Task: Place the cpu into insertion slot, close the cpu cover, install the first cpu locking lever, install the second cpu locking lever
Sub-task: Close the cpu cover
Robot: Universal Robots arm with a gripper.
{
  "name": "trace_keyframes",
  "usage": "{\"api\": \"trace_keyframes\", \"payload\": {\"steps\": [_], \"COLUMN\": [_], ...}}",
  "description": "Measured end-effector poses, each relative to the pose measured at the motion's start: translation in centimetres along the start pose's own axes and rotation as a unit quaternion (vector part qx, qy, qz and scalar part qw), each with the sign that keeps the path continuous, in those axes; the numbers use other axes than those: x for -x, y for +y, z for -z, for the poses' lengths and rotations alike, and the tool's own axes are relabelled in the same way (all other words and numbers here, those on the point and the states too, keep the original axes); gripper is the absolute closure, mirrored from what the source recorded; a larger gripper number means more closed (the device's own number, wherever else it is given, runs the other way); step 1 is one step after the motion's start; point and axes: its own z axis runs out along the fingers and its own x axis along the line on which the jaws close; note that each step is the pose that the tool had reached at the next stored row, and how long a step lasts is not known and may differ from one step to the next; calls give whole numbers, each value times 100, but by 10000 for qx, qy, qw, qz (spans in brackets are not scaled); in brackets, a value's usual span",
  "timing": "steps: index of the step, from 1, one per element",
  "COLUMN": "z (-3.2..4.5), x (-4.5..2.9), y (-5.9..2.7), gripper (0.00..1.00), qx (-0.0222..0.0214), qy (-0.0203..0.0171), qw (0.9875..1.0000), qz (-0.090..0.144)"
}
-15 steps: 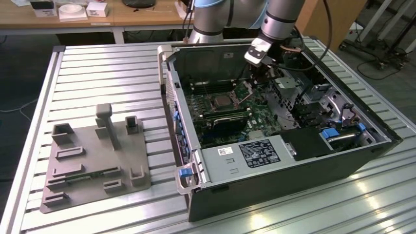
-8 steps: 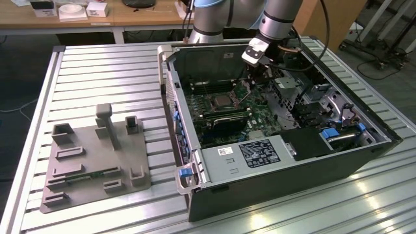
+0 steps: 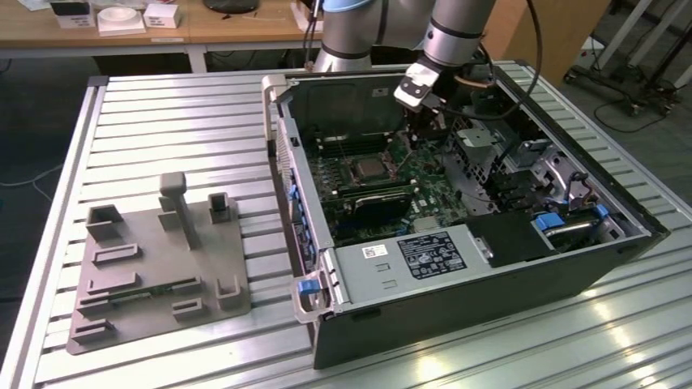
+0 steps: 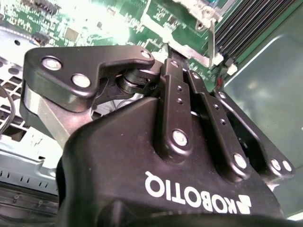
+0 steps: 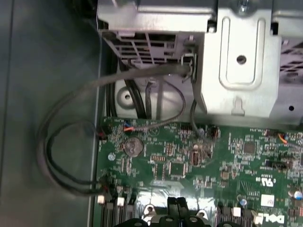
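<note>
In the exterior view my gripper (image 3: 420,130) hangs inside the open computer case, above the green board and just to the exterior view's right of the insertion slot (image 3: 368,168). The slot is a square socket with a dark centre and a silver rim. In both wrist views the fingers are pressed together with nothing visible between them. The gripper (image 4: 165,47) ends close over a silver metal frame edge (image 4: 191,51), and the shut gripper (image 5: 176,204) sits over the same silver strip. Whether the cpu lies in the slot, and how the cpu cover and locking levers stand, I cannot tell.
A grey box with a black label (image 3: 416,258) fills the case's near end. A metal drive cage (image 5: 236,61) and loose cables (image 5: 61,142) crowd the board's edge. Long memory slots (image 4: 246,19) run beside the socket. A grey fixture plate (image 3: 151,259) lies on the slatted table.
</note>
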Motion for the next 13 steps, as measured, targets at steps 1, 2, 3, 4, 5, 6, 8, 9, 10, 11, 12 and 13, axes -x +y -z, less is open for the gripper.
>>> {"api": "trace_keyframes", "payload": {"steps": [1,2,3,4,5,6,8,9,10,11,12,13], "z": [-1,-2,-2,-4,-5,-7,-12,-14,-17,-20,-23,-27], "x": [-1,-2,-3,-5,-6,-7,-10,-11,-12,-14,-15,-16], "y": [-19,-38,-58,-76,-93,-112,-153,-176,-198,-218,-236,-253], "gripper": [90,90,90,90,90,90,90,90,90,90,90,90], "qx": [0,-1,-1,-1,-2,-2,-2,-2,-2,-3,-3,-3], "qy": [0,0,0,0,1,1,1,1,1,0,0,0], "qw": [10000,10000,10000,10000,10000,10000,10000,10000,10000,10000,10000,10000], "qz": [0,0,0,0,0,0,0,0,0,0,0,0]}}
